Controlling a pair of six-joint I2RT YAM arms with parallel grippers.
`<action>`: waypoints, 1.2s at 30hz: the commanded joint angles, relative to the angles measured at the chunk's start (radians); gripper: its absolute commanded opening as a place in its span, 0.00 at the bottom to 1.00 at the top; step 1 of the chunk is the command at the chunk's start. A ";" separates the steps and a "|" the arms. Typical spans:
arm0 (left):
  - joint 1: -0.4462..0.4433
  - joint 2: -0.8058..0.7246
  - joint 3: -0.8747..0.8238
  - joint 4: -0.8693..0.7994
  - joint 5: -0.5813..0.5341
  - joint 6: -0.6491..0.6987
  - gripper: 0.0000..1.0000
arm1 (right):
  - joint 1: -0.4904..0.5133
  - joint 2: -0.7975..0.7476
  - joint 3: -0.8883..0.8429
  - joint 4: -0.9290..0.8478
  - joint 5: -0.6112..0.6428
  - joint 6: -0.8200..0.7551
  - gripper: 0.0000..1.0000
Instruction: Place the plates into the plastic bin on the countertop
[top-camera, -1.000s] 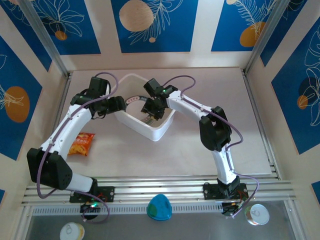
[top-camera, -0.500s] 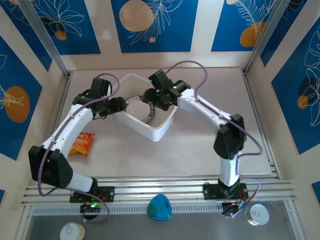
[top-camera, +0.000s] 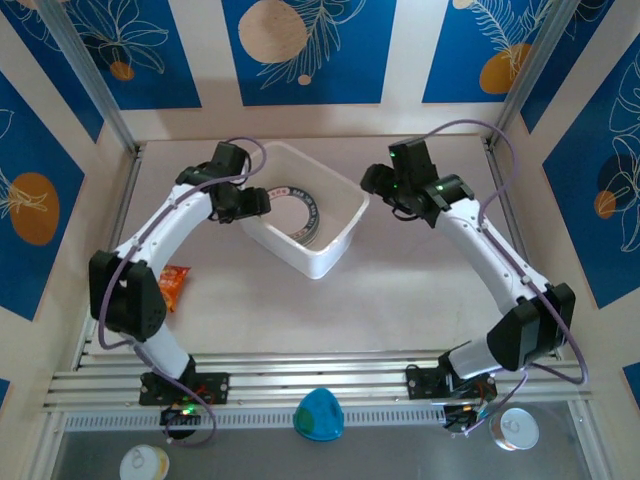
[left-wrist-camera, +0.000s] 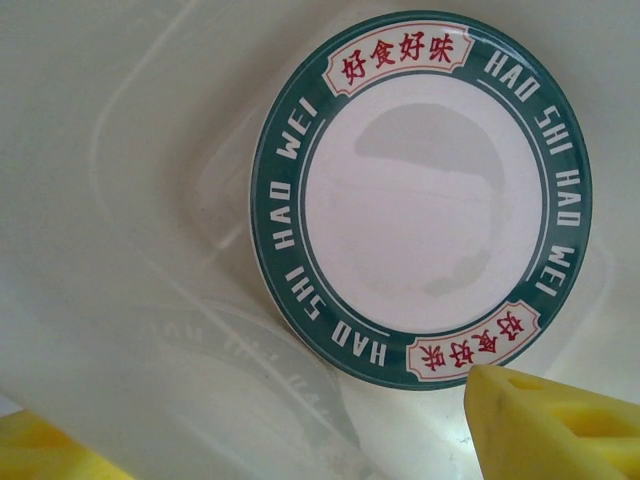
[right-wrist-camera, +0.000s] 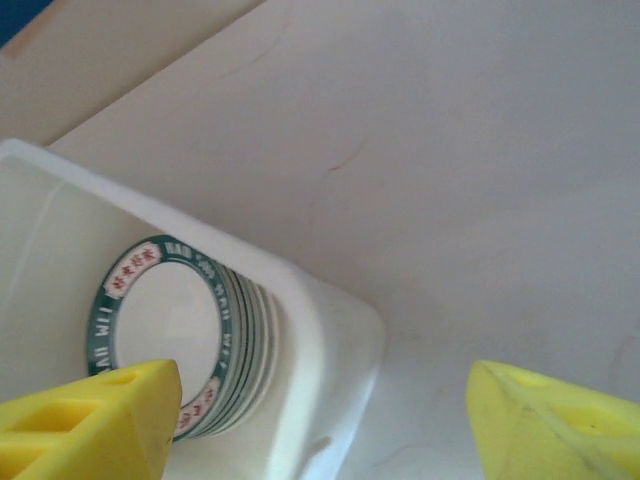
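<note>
**A:** Left wrist: left tool fingers clipped by the 6 o'clock edge, tips only. Faint ring at 7 o'clock on the plastic bin wall. Plate or reflection, can't tell.

**B:** Right wrist: right tool fingers clipped likewise. One finger covers the plates at 6 o'clock; stack count unclear.

**A:** Top: snack packet part-hidden behind left arm, cup cut at 7 o'clock edge, plate lettering too small.

green-rimmed white plates, translucent white bin, seemingly orange packet

Right gripper has left the plastic bin; left gripper moved over its rim
</note>
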 joint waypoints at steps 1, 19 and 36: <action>-0.050 0.032 0.073 0.045 0.050 0.050 0.73 | -0.076 -0.084 -0.046 0.019 0.019 -0.063 0.76; -0.088 -0.034 0.107 0.077 0.015 0.095 0.75 | -0.293 -0.266 -0.303 0.155 0.008 -0.191 0.77; 0.147 -0.686 -0.693 0.464 -0.424 0.406 1.00 | -0.353 -0.173 -0.728 0.717 0.128 -0.428 0.99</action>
